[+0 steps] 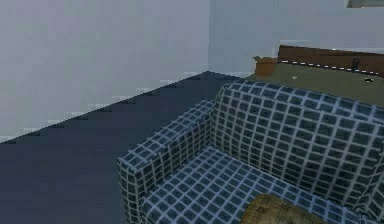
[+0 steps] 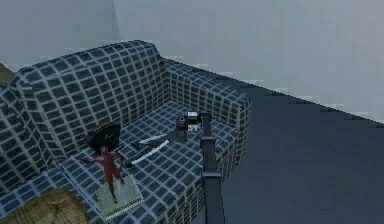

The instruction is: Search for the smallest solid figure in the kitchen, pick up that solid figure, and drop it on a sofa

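Sofa (image 2: 90, 80), dark blue with a pale grid, stands on the dark floor (image 2: 310, 150). On its seat: a reddish figure (image 2: 108, 168) on a pale flat slab (image 2: 125, 205), a black angular object (image 2: 103, 135) by the backrest, and a thin pale strip (image 2: 150, 150). A tan woven thing (image 2: 50, 208) lies at the arm side view's lower left.

My forward camera looks ahead and somewhat down. It sits close on the armrest and back of the checked sofa (image 1: 270, 130), with dark floor (image 1: 90, 150) running off to a pale wall (image 1: 90, 50). My side camera stands just beside the same sofa and looks down onto its seat, with my arm (image 2: 210, 175) rising from the bottom edge. Both views share the sofa and a woven tan thing (image 1: 275, 210) by its seat.
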Controlling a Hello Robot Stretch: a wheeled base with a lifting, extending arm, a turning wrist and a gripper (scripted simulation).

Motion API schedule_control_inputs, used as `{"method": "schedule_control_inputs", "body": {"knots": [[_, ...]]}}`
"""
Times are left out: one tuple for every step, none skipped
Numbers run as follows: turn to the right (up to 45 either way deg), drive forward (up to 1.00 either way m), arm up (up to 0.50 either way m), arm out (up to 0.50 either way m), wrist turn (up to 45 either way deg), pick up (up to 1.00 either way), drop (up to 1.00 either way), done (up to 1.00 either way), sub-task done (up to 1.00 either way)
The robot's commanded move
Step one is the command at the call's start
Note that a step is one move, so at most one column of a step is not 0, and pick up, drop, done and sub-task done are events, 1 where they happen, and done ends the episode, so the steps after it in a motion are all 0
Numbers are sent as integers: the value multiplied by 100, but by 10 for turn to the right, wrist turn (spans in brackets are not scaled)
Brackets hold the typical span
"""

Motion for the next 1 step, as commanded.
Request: {"method": "schedule_control_inputs", "body": {"knots": [[0,0,0,0,0,0,100,0,0]]}}
